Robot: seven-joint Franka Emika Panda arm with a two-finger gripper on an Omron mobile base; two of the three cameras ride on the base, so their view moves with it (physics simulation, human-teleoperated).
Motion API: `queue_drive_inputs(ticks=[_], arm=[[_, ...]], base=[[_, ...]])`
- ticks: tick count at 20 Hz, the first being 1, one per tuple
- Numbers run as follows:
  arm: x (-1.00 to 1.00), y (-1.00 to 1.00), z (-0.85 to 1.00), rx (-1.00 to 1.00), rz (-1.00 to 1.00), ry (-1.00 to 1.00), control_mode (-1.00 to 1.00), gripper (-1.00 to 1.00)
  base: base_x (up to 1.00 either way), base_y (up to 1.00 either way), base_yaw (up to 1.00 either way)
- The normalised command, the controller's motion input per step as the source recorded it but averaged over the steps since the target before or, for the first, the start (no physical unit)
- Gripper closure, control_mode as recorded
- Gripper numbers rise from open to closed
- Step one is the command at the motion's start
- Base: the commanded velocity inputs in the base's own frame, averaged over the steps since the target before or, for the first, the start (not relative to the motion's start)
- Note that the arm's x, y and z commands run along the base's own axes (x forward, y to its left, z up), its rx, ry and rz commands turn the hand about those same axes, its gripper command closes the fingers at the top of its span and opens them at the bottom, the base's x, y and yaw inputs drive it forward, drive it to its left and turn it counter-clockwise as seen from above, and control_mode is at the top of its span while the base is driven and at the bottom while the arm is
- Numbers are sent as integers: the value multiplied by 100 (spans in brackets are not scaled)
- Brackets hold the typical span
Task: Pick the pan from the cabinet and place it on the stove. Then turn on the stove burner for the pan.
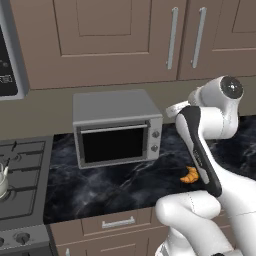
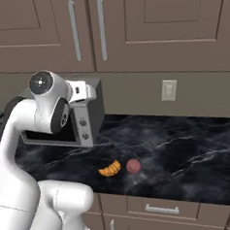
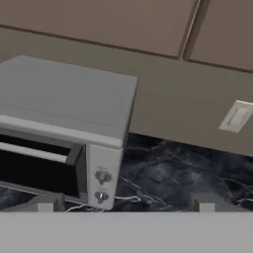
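Jaws [image 3: 126, 203] wide, holding nothing, above the dark counter [image 3: 163, 173]. Toaster oven [image 3: 64, 133] at 9 o'clock. Cabinet [image 1: 115, 40] doors shut above.

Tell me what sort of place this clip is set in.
A rendered home kitchen, it seems: a gas stove beside a silver toaster oven on a dark marble counter, with brown wooden wall cabinets above.
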Motion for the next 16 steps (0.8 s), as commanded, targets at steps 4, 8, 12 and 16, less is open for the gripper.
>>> queue_drive_inputs(ticks=[4, 8, 12, 16], arm=[[0, -35, 32, 0, 0, -22, -100, -100], [-2, -40, 40, 4, 0, -19, -100, -100], [0, -32, 36, 5, 0, -22, -100, -100], [0, -18, 32, 5, -1, -19, -100, -100]], base=[[0, 0, 0], [0, 0, 0], [0, 0, 0], [0, 0, 0]])
